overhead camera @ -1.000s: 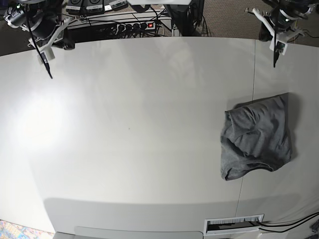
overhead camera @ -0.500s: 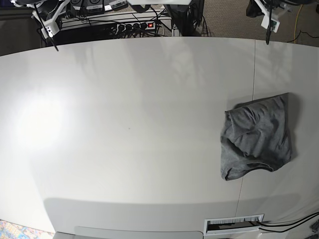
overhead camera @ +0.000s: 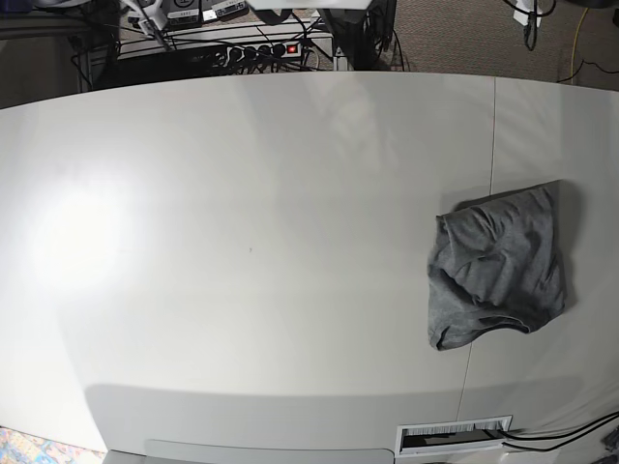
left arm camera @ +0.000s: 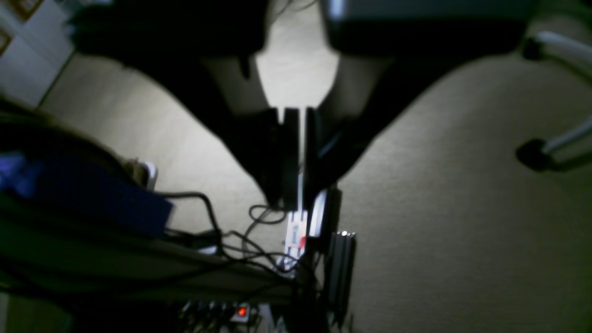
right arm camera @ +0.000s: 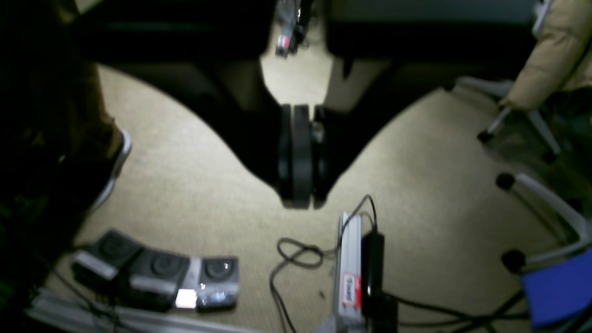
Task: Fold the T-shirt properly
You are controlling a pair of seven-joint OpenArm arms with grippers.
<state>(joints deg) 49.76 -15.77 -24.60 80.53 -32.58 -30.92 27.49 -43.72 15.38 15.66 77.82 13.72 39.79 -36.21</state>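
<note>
The plain heather-grey short-sleeved cotton T-shirt (overhead camera: 500, 266) lay in a loosely folded, rumpled bundle on the broad white table (overhead camera: 242, 242), toward the base view's right side and across a seam in the tabletop. Nothing touched it.

Both arms were up past the table's far edge, well apart from the garment. In the base view only a scrap of the left gripper (overhead camera: 528, 17) showed at the top right corner, and a scrap of the right gripper (overhead camera: 147, 14) at the top left, above a black power strip with a red switch (overhead camera: 261, 49).

The left wrist view showed the left gripper (left arm camera: 296, 157) with its dark jaws nearly together, only a thin slit between them, holding nothing, above beige carpet (left arm camera: 462, 208) and a tangle of black cables (left arm camera: 240, 240).

The right wrist view showed the right gripper (right arm camera: 300, 157) with jaws pressed together and empty, over carpet, a row of dark foot pedals (right arm camera: 157, 273) and a blurred chair base (right arm camera: 532, 138).
</note>
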